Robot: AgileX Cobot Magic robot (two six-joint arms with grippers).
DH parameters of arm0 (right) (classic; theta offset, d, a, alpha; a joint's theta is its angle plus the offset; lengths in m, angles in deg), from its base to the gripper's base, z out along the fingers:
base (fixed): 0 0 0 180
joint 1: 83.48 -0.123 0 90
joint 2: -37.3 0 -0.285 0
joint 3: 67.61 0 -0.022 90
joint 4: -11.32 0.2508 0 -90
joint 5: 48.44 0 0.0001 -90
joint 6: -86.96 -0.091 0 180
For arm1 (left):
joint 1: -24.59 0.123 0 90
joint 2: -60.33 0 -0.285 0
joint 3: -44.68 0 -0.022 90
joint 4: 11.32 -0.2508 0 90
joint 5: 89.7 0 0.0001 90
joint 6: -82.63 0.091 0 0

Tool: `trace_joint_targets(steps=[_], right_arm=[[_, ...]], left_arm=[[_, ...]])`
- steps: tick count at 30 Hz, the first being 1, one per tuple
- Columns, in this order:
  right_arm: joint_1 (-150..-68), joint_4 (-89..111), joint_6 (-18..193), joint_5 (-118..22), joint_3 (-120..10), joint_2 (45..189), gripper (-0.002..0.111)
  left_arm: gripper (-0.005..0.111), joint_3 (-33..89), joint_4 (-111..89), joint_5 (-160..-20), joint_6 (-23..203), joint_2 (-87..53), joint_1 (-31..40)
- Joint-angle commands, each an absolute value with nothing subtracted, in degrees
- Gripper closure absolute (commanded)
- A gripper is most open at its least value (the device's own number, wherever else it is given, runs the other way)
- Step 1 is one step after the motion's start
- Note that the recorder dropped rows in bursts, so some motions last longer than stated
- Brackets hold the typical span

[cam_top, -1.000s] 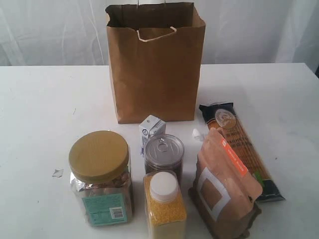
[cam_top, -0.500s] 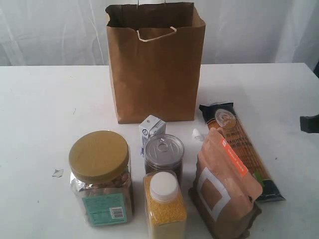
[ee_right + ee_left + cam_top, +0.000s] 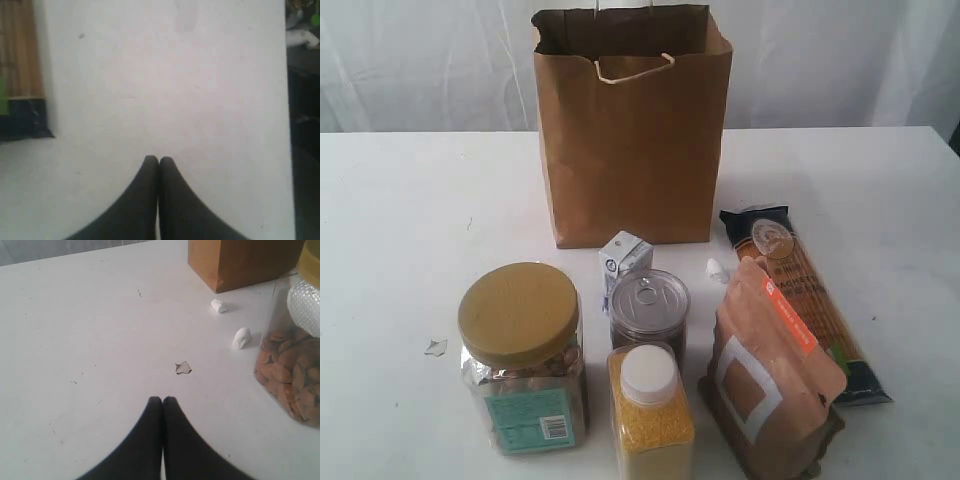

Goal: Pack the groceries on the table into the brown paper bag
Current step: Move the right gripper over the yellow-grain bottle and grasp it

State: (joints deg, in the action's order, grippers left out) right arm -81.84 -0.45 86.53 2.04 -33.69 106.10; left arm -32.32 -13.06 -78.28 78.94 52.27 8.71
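Exterior view: one brown paper bag (image 3: 630,150) stands upright at the back middle of the table (image 3: 400,220), with six groceries clustered before it, one of each: tan-lidded jar (image 3: 525,360), tin can (image 3: 648,305), small carton (image 3: 625,258), yellow-grain bottle (image 3: 650,410), windowed pouch (image 3: 770,370) and spaghetti pack (image 3: 800,290), which lies flat on the right. Bare tabletop spreads on both sides of the bag; the far edge runs behind it, and the right wrist view shows a side edge. The left gripper (image 3: 162,400) and right gripper (image 3: 159,160) hover over bare table, jaws pressed together and holding nothing; one torn scrap (image 3: 183,368) lies just ahead of the left gripper and two white crumbs (image 3: 241,338) nearer the jar.
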Motion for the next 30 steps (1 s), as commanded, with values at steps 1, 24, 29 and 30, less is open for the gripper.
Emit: trace_joint_targets(steps=[1, 24, 29, 30], right_arm=[[-85.48, 26.07, 110.51, 3.33, -35.15, 102.00, 0.108], [-124.50, 41.97, 121.28, -19.30, -34.26, 116.37, 0.108], [-127.02, 39.98, 121.28, -18.25, -34.26, 117.30, 0.093], [-127.05, 39.60, 121.28, -17.38, -34.26, 117.30, 0.085]], left_arm=[[0.107, -32.53, -13.03, -78.56, 79.04, 52.55, 8.48], [0.107, -32.53, -13.03, -78.56, 79.04, 52.55, 8.48], [0.107, -32.53, -13.03, -78.56, 79.04, 52.55, 8.48], [0.107, -32.53, -13.03, -78.56, 79.04, 52.55, 8.48]])
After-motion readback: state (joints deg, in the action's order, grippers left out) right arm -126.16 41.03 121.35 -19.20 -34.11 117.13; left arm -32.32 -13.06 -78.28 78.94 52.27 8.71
